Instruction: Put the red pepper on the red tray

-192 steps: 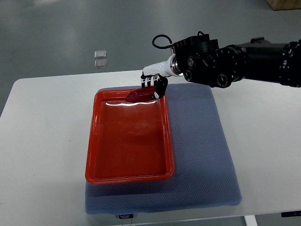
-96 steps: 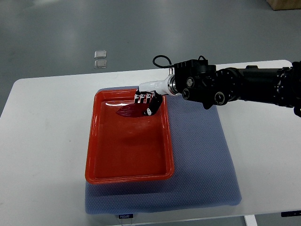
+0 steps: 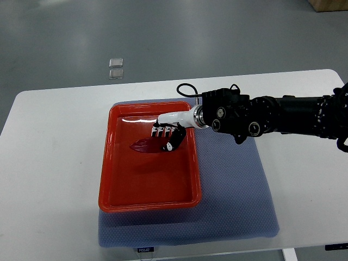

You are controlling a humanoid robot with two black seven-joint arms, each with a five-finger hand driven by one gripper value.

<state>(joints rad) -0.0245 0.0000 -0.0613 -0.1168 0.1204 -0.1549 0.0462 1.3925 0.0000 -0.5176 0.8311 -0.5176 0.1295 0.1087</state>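
A dark red pepper (image 3: 143, 145) is in the upper half of the red tray (image 3: 109, 179), low over its floor. My right hand (image 3: 166, 137) comes in from the right, its black arm stretched across the blue mat. Its fingers are curled around the right end of the pepper, over the tray's far right part. I cannot tell whether the pepper touches the tray floor. The left arm is out of view.
The tray sits on a blue textured mat (image 3: 234, 185) on a white table (image 3: 49, 163). Two small clear squares (image 3: 115, 68) lie on the grey floor beyond the table's far edge.
My right hand has moved left and toward me with the pepper, from the tray's far rim down into the tray. The arm has lowered over the mat.
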